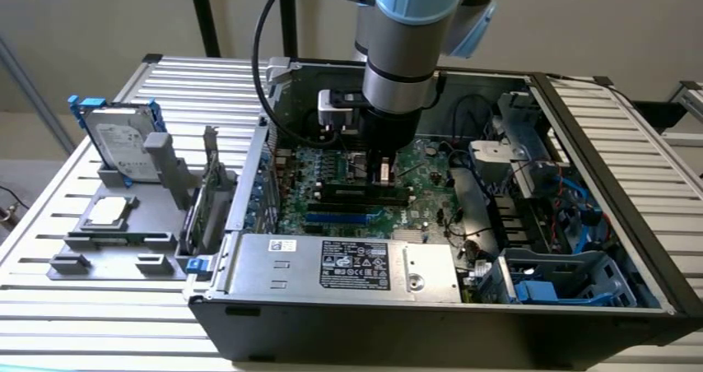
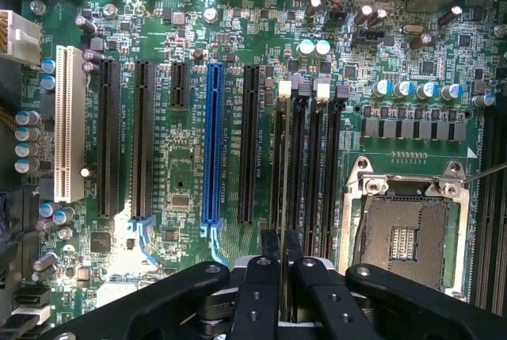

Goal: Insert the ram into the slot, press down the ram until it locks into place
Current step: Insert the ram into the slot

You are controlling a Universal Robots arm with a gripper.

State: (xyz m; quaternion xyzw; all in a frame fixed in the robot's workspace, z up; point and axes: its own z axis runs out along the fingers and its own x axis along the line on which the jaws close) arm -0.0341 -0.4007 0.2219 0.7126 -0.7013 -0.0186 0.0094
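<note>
Wrist view: looks straight down on the green motherboard (image 2: 238, 39) inside the case.
Jaws: narrow. Their two black fingers (image 2: 260, 288) are closed on the ram (image 2: 282, 197), one against each flat side.
Ram: seen edge-on as a thin line running out from between the fingers, held upright over a bank of four long black memory slots.
Slot: the ram lines up close to the slot (image 2: 276, 158) at the end of the bank nearest the blue slot (image 2: 211, 150). Whether its lower edge sits in that slot or hangs just above it cannot be told.
Latches: small white and black tabs (image 2: 285, 88) cap the far ends of the four slots.
Neighbours: the square silver processor socket (image 2: 404, 237) lies on the other side of the bank, apart from the ram. A white slot (image 2: 70, 126) lies well beyond the blue one.
Exterior view: the arm (image 1: 401, 51) reaches straight down into the open computer case (image 1: 329, 331), its wrist low over the board near the middle.
Power supply: a silver labelled box (image 1: 329, 265) fills the near edge of the case.
Tabletop: the slatted metal tabletop (image 1: 110, 343) carries the case. On the exterior view's left is a grey fixture (image 1: 110, 248) with a hard drive (image 1: 115, 141) standing upright and a tall grey card (image 1: 209, 174) beside it.
</note>
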